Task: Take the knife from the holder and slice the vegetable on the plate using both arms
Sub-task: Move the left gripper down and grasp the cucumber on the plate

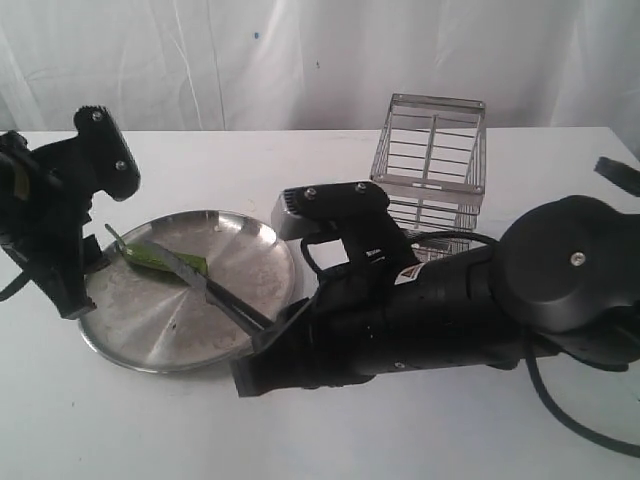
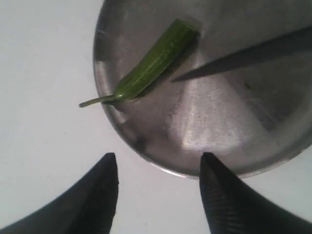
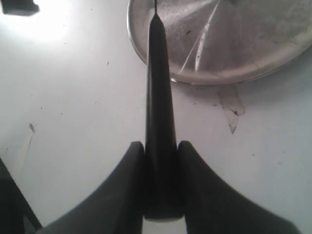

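The steel plate [image 1: 150, 320] lies on the white table, left of centre. The green vegetable [image 1: 160, 261] rests near its far-left rim, stem outward, also seen as vegetable [image 2: 153, 63] on the plate [image 2: 219, 131]. My right gripper [image 3: 161, 146] is shut on the knife's dark handle [image 3: 159, 97]; the knife [image 1: 205, 285] slants over the plate with its blade tip [image 2: 195, 74] just beside the vegetable. My left gripper [image 2: 158, 158] hangs open just off the plate's rim, nothing between its fingers. The wire holder [image 1: 430, 160] stands behind, without the knife.
The right arm's bulky black body [image 1: 450, 300] lies across the table's front right, between plate and holder. A dark object [image 1: 620, 172] pokes in at the right edge. White curtain behind the table.
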Controlling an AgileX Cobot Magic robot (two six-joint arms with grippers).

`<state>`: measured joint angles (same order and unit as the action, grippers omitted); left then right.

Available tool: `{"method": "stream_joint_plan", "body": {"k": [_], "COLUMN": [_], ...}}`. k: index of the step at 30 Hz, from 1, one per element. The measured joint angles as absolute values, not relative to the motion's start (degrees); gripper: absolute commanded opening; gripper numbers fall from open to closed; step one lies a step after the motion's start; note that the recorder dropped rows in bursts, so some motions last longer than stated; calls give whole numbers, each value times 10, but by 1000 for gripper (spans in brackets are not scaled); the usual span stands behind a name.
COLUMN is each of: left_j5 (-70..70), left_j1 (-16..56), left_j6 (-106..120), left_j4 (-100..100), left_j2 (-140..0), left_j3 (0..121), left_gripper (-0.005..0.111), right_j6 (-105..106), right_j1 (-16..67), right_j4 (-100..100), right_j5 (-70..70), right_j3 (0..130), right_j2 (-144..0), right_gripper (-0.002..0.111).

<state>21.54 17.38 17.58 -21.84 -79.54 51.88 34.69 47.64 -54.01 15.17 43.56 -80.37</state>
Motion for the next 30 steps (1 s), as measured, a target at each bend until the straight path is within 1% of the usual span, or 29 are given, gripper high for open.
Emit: {"method": "stream_joint_plan", "body": {"k": [6,12,16,18,26,30], "left_j5": [177,136,110,91,50,50], "left_j1": [138,134,134,134,134,134], "left_j6": [246,280,289,301,339,347], "left_j4": [-141,-130,-130,-130,-129,-129], "left_j2": [-894,-958,-981,-983,-1000,-1026], "left_j3": [546,564,579,581,583,583], "left_gripper": [55,55,62,64,64,64], "right_j6": [329,326,326,326,321,302], "right_j1": [476,476,476,476,474,449], "right_j4": [-540,-540,-540,-540,-540,-540], "right_j5": [81,71,70,70,56,36], "right_j3": [436,436,436,436,435,435], "right_j2": [-785,-784,-784,-784,-784,-776], "right_gripper": [0,0,0,0,0,0]}}
